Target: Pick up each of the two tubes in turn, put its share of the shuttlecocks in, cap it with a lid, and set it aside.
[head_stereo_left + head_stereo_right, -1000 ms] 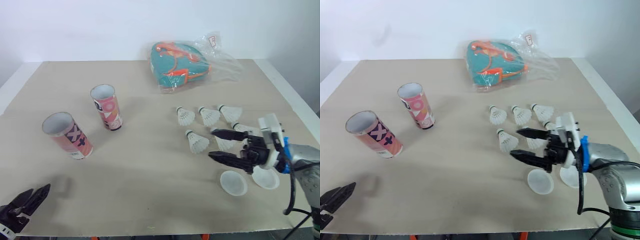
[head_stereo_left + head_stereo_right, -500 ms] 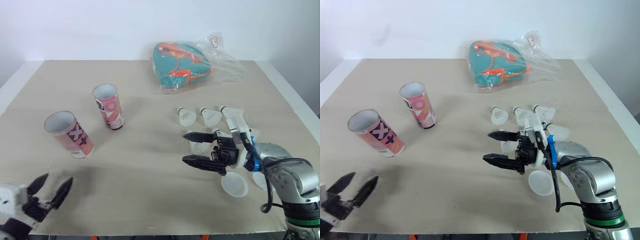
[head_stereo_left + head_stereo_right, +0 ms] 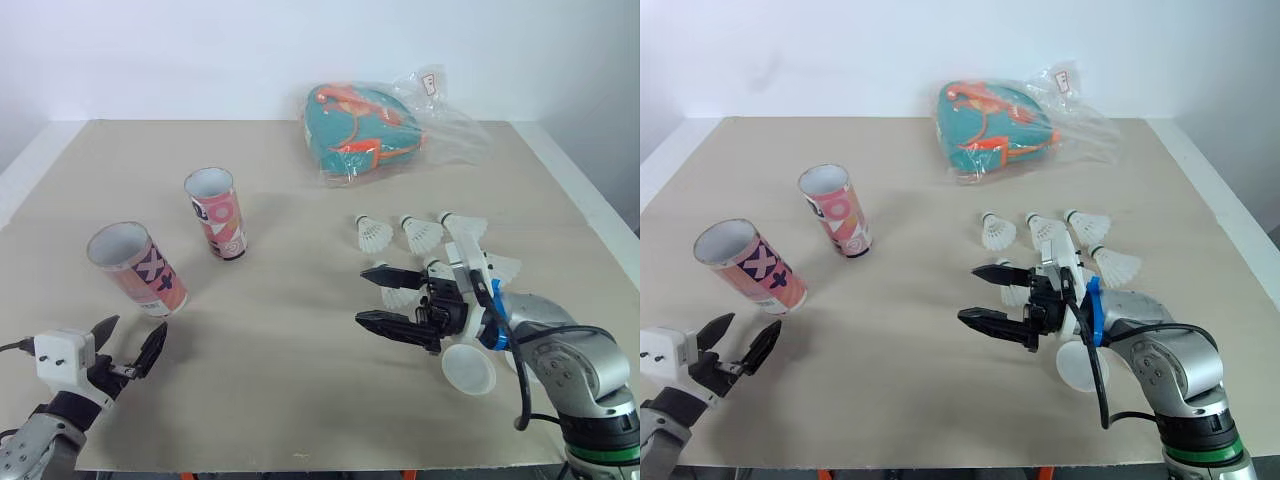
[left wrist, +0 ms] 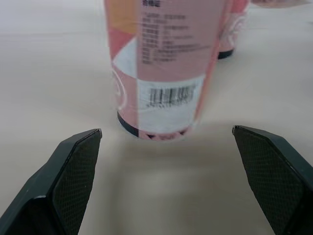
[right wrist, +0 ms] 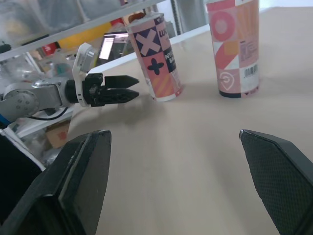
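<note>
Two pink patterned tubes stand open-topped on the left of the table: one with a cross and plus print [image 3: 135,268], tilted, and one farther back [image 3: 216,213]. My left gripper [image 3: 138,328] is open just in front of the cross tube [image 4: 164,68], not touching it. Several white shuttlecocks [image 3: 420,233] lie at the right. My right gripper [image 3: 363,294] hovers open and empty at their near side, partly hiding one shuttlecock [image 3: 400,296]. A translucent lid [image 3: 468,368] lies beside the right wrist. In the right wrist view both tubes [image 5: 234,46] and the left gripper [image 5: 132,88] appear.
A teal and orange bag in a clear plastic wrapper [image 3: 365,128] lies at the back of the table. The beige table [image 3: 300,380] has bare room in its middle and along its front edge. Shelving with clutter shows beyond the table in the right wrist view.
My left gripper has moved from the table's front corner toward the cross tube. My right gripper has slid left, away from the lids.
</note>
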Tool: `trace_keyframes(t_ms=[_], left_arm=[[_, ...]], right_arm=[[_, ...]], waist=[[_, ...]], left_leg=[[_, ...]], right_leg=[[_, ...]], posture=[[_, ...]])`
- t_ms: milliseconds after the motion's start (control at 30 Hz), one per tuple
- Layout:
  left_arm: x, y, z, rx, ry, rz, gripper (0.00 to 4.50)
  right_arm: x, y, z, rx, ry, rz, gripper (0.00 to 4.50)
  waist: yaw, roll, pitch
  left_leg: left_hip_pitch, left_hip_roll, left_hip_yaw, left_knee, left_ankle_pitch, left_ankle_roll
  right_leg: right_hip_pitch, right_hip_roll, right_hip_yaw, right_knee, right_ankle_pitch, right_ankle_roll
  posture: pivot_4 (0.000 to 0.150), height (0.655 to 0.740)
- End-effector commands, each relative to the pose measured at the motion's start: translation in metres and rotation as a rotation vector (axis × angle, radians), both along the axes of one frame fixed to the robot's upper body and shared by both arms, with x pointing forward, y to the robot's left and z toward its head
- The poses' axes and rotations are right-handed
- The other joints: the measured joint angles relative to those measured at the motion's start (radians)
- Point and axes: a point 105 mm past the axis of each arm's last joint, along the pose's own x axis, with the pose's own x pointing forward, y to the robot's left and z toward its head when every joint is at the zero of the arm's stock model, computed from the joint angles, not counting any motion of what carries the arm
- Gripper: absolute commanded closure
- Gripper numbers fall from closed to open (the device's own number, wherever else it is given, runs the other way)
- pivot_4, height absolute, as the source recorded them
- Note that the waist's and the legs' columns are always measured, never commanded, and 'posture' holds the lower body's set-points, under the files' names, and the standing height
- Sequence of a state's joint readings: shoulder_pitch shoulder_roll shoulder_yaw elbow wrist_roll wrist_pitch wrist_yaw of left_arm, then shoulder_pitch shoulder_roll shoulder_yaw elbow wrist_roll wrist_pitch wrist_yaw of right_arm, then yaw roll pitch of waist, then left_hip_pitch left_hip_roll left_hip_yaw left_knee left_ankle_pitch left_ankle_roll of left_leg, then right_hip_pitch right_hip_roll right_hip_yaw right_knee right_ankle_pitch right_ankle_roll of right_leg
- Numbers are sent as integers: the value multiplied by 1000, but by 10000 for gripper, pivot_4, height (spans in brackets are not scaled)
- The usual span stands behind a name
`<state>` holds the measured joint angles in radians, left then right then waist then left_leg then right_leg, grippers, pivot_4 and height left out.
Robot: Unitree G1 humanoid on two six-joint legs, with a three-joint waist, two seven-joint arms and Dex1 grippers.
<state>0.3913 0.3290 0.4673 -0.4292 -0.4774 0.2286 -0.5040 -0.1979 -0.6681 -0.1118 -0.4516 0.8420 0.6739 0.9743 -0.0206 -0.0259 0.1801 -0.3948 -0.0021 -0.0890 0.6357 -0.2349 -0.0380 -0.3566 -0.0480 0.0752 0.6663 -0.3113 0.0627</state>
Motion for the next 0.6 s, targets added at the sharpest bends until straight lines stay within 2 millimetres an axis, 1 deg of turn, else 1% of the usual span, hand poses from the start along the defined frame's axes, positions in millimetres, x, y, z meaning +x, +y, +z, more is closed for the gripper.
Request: trace_keyframes(t_ms=[33, 100, 267, 433, 600], left_arm=[[10, 5, 8, 63, -39, 8, 283], [16, 4, 8, 76, -44, 3, 283], [37, 1, 10, 100, -59, -36, 283], [50, 0, 9, 106, -56, -67, 283], [60, 5, 6, 108, -55, -70, 283]], right_arm=[[-9, -1, 14, 18, -52, -14, 0], [-10, -1, 15, 19, -52, -25, 0], [-15, -1, 16, 17, -57, -52, 0], [-19, 0, 20, 30, -67, -74, 0], [-21, 0, 23, 36, -74, -99, 0]], waist=[[0, 0, 0], [0, 0, 0], [0, 0, 0], [-2, 0, 0], [0, 0, 0]], left_leg=[[-1, 0, -2, 0, 0, 0], [-1, 0, -2, 0, 0, 0], [-1, 0, -4, 0, 1, -1], [-1, 0, -4, 0, 1, -1], [-1, 0, -6, 0, 1, -1]], right_leg=[[0, 0, -2, 0, 0, 0], [0, 0, -1, 0, 0, -1], [0, 2, -2, 1, 1, -1], [0, 2, -2, 1, 1, -1], [0, 2, -3, 1, 1, -1]], posture=[[1500, 7387], [1500, 7387], [1500, 7387], [1500, 7387], [1500, 7387]])
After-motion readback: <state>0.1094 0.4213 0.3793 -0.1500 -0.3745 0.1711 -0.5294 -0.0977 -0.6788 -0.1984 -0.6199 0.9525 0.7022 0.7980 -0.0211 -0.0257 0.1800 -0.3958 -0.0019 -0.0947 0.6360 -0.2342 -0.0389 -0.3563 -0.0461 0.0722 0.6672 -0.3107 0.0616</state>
